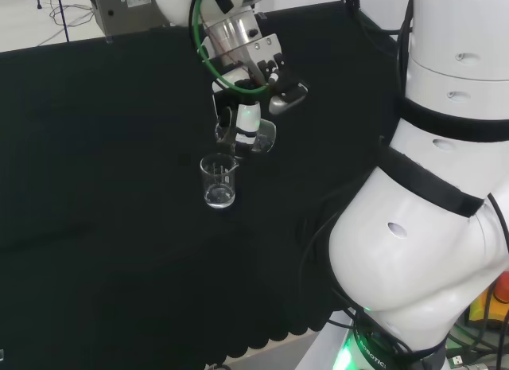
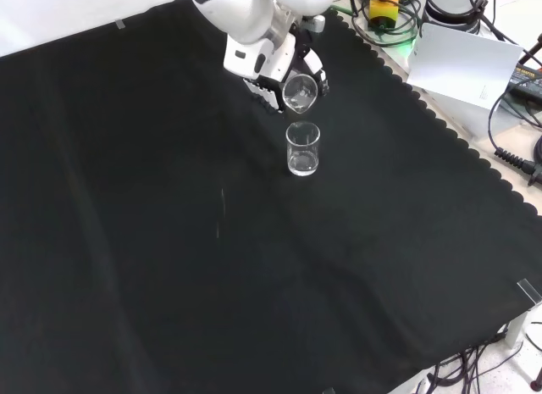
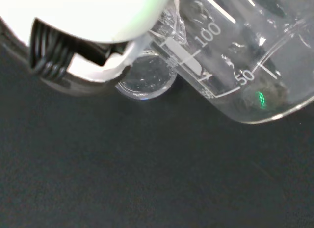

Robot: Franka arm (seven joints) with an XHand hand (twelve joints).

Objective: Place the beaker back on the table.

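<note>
Beaker held tilted in hand, fingers curled round wall, above second beaker on surface. Clear glass: judged light, rigid, slippery, fragile; mid-wall hold advised.

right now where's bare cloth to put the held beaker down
The robot hand holds a tilted beaker just above a second beaker standing on the cloth, so that spot is crowded. In the front view, bare cloth runs wide to the left of the standing beaker and all the way toward the near edge below it.
</note>
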